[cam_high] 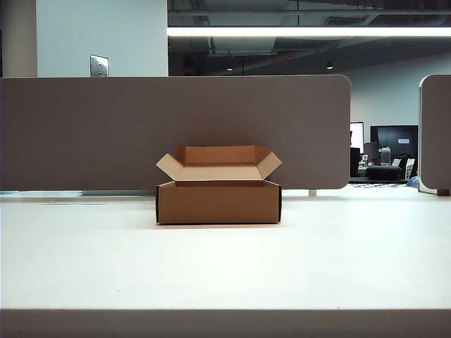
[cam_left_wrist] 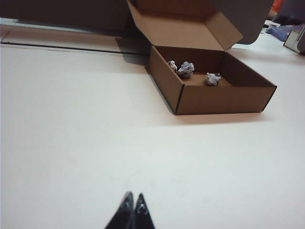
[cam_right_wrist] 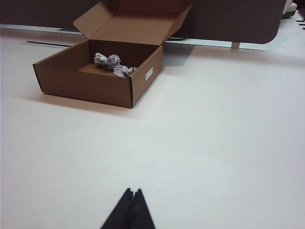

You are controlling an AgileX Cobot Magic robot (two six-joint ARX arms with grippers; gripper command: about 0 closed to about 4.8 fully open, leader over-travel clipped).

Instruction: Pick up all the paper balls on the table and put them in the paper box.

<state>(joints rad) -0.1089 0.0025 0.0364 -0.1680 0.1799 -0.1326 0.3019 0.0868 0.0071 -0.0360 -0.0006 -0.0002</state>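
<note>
Table (cam_high: 352, 260) wide, off-white, no loose wads visible on it. Paper box (cam_high: 218, 202) mid-table before partition panel (cam_high: 84, 134), flaps open. Paper balls (cam_left_wrist: 186, 69) all three inside box, apparently on its floor. Left gripper (cam_left_wrist: 133, 206) and right gripper (cam_right_wrist: 132, 200) both pinched closed, empty, low over table, well short of box; neither clearly nearer. Task looks done.

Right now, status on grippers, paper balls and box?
Left gripper shut, empty, short of the paper box. Right gripper shut, empty. Three paper balls inside box. Table shows no balls, no obstruction.
</note>
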